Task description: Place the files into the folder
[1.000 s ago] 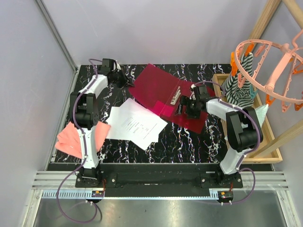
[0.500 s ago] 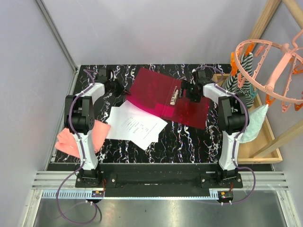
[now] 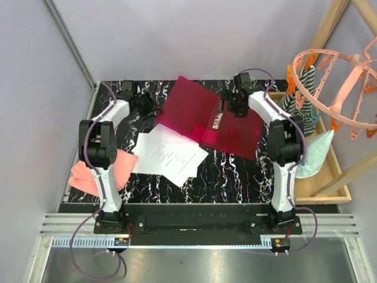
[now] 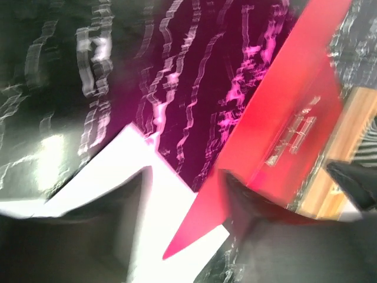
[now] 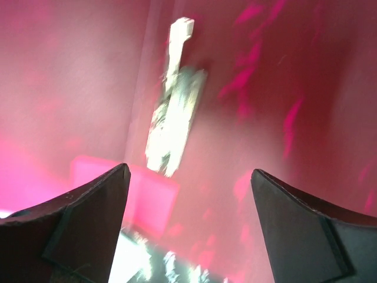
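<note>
The crimson folder point(image 3: 235, 134) lies open at the back of the table, its left cover point(image 3: 189, 106) tilted up. A metal clip point(image 3: 217, 121) runs along its spine. The files point(image 3: 171, 154), white printed sheets, lie on the table in front of the folder, outside it. My left gripper point(image 3: 148, 106) is at the cover's left edge. In the left wrist view this gripper point(image 4: 184, 174) is open, with the cover's corner point(image 4: 200, 224) between its fingers, over the files point(image 4: 147, 247). My right gripper point(image 3: 237, 108) hovers open over the folder's inner face point(image 5: 235, 88) near the clip point(image 5: 171, 130).
A pink folded cloth point(image 3: 94, 171) lies at the table's left edge beside the left arm. A wooden tray point(image 3: 330, 174) with cloths stands on the right, under a pink hanger rack point(image 3: 336, 88). A wooden frame rises at the far right.
My left gripper has opened at the cover's edge, and the cover now stands higher. My right arm has stretched from the folder's middle toward the back of the table.
</note>
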